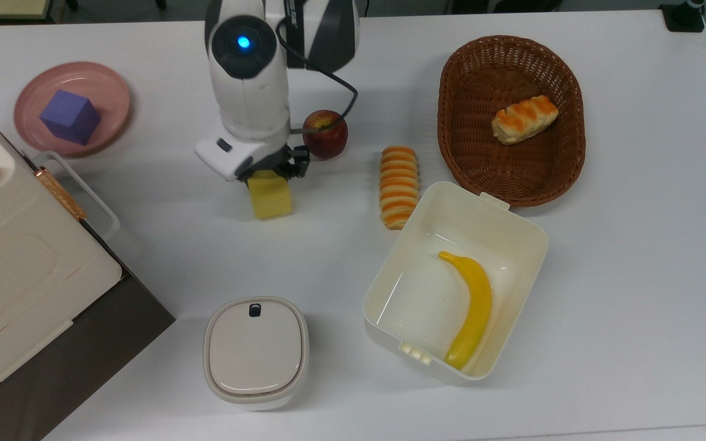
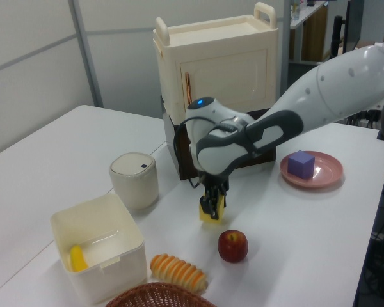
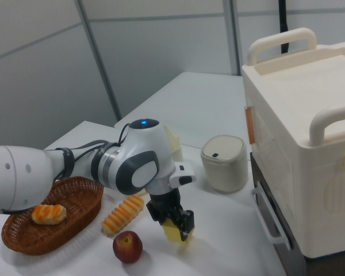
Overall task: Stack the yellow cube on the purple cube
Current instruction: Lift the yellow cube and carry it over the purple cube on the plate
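White matte table [image 1: 635, 257]. Glossy arm's gripper [image 1: 273, 174] pinches yellow cube [image 1: 270, 196], sharp-edged, slightly tilted, just off the surface, no long axis. Purple cube [image 1: 70, 116], matte, sits flat on round pink plate [image 1: 28, 131] at the top view's ten o'clock.

Yellow cube [image 1: 270, 195], purple cube [image 1: 70, 116] – pink plate [image 1: 108, 86], seemingly orange-striped bread [image 1: 398, 186].

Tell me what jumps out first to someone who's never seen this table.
The white robot arm dominates, its end effector shut on the yellow cube, lifted just off the table beside a red apple. At the top view's upper left, the purple cube sits on a pink plate. At the top view's lower right, a banana lies in an open white box.
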Action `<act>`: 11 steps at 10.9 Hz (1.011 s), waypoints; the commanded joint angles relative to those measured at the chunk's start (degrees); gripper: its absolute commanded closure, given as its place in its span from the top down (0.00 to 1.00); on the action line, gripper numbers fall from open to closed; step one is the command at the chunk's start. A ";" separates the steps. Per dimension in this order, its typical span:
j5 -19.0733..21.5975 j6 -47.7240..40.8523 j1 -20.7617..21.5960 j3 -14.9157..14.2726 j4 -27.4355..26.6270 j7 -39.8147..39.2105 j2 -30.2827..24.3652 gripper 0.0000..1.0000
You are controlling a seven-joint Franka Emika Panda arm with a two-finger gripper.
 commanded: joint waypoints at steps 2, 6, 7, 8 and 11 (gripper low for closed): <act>-2.78 -9.00 -7.16 -0.55 -1.33 -1.02 -8.29 0.38; -6.83 -12.11 -17.78 -0.55 -1.24 -4.78 -10.50 0.39; -6.93 -11.59 -20.60 -0.81 -1.24 -8.29 -10.33 0.39; -6.93 -10.97 -23.67 -0.82 -1.16 -11.97 -9.98 0.39; -6.84 -8.07 -29.05 -0.82 -0.98 -18.59 -8.49 0.42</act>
